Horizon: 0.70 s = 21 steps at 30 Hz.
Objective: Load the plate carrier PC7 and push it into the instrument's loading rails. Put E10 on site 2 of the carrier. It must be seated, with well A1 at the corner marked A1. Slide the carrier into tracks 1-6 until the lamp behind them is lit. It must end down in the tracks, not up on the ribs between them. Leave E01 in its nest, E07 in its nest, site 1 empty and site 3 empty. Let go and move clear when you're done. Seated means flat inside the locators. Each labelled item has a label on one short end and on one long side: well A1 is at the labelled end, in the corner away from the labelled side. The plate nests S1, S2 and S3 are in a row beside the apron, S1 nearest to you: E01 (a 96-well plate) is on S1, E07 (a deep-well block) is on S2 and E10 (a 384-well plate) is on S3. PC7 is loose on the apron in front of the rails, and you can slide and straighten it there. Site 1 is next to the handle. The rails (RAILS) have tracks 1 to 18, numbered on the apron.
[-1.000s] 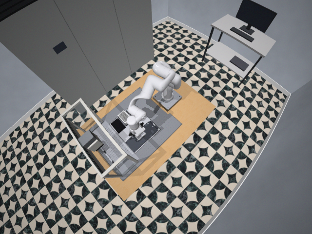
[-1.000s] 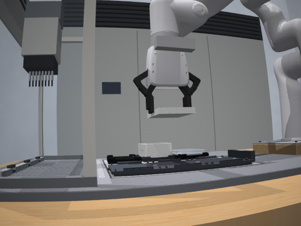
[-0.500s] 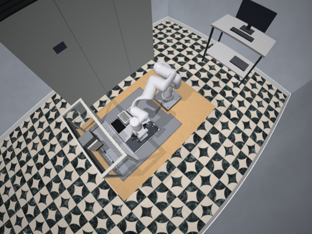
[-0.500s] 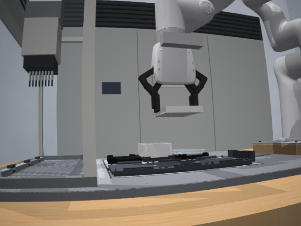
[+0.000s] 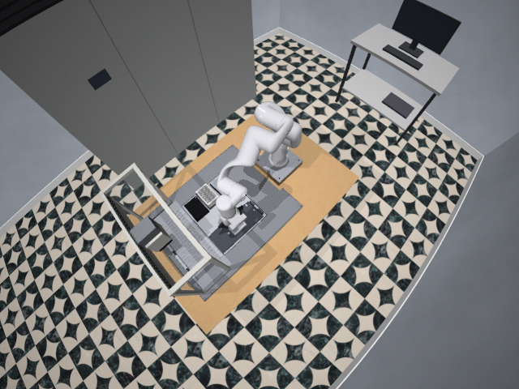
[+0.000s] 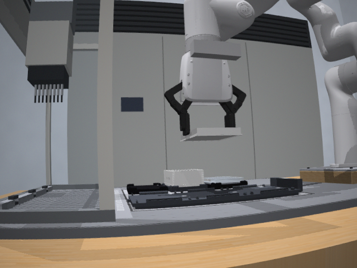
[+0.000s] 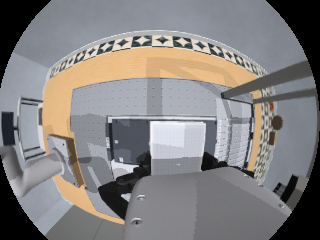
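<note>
Top view looks down from high; exterior sits low and close; wrist faces downward; all share the carrier (image 6: 218,194).

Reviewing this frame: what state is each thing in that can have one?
Gripper: shut on the flat plate.
Flat plate: held in the air above the carrier, level.
Carrier: lying on the apron, outside the rails.
Deep block: resting behind the carrier.
Rails: nothing in them.
</note>
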{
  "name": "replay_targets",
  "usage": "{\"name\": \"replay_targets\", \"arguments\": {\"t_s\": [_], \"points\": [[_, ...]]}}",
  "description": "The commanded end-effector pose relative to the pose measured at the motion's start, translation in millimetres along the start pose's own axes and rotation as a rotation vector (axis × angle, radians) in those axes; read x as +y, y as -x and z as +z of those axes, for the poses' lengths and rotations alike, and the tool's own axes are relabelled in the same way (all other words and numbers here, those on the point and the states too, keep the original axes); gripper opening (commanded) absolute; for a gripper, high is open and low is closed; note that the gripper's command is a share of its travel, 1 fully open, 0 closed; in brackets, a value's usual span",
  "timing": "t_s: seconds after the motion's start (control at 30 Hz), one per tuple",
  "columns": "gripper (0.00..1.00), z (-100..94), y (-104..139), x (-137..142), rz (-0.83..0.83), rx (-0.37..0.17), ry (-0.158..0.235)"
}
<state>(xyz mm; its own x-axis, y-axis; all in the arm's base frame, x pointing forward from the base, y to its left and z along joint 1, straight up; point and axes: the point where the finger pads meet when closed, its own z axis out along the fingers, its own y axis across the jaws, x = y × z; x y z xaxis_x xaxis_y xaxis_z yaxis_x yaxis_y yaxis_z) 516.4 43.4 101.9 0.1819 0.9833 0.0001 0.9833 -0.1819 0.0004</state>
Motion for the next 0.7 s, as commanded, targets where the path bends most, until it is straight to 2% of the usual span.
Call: {"name": "replay_targets", "arguments": {"t_s": [0.0, 0.67], "points": [[0.00, 4.3, -0.4, 1.1, 0.000, 0.001, 0.004], [0.00, 34.4, -0.6, 1.1, 0.000, 0.001, 0.004]]}}
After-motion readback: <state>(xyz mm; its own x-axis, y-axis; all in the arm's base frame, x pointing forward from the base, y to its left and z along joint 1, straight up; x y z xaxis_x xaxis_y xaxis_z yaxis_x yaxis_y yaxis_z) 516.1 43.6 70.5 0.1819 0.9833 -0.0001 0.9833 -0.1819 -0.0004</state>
